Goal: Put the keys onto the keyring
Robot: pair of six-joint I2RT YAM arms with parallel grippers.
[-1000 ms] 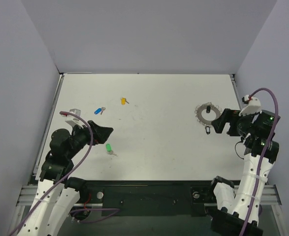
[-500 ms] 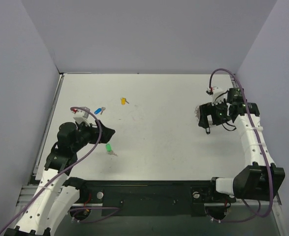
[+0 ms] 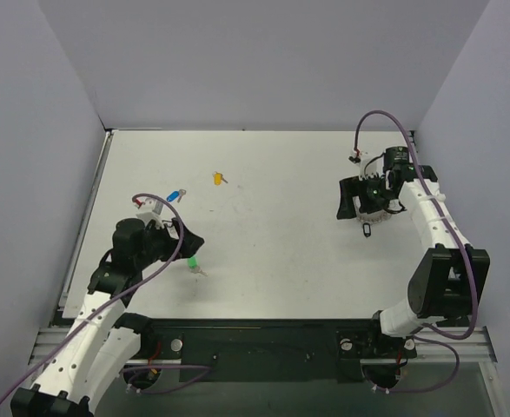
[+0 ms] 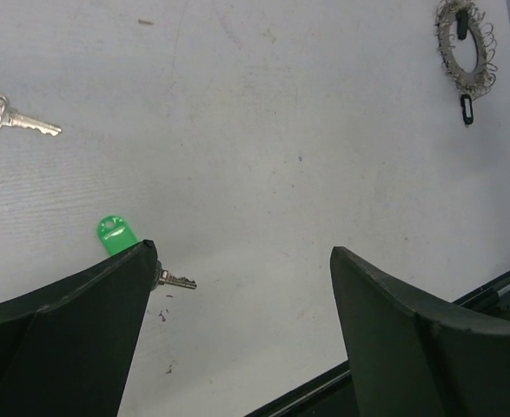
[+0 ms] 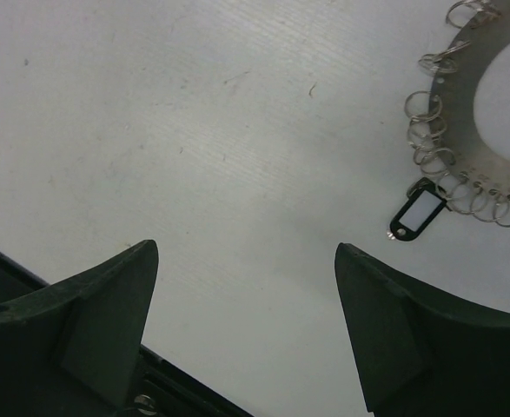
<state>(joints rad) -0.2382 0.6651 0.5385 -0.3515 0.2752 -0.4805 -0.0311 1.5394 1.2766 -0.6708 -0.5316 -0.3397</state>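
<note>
A white tabletop fills the middle of the overhead view. It is boxed in on three sides by plain, pale lavender-grey walls: a back wall along its far edge, and a left wall and a right wall rising from its side edges. The walls meet at the far corners in clean vertical seams. Along the near edge runs a dark base plate, with silvery aluminium rails showing at its left end. The light is soft and even, casting only faint shadows. Close up, the tabletop shows fine parallel ribbing, small dark specks and faint scuffs.
</note>
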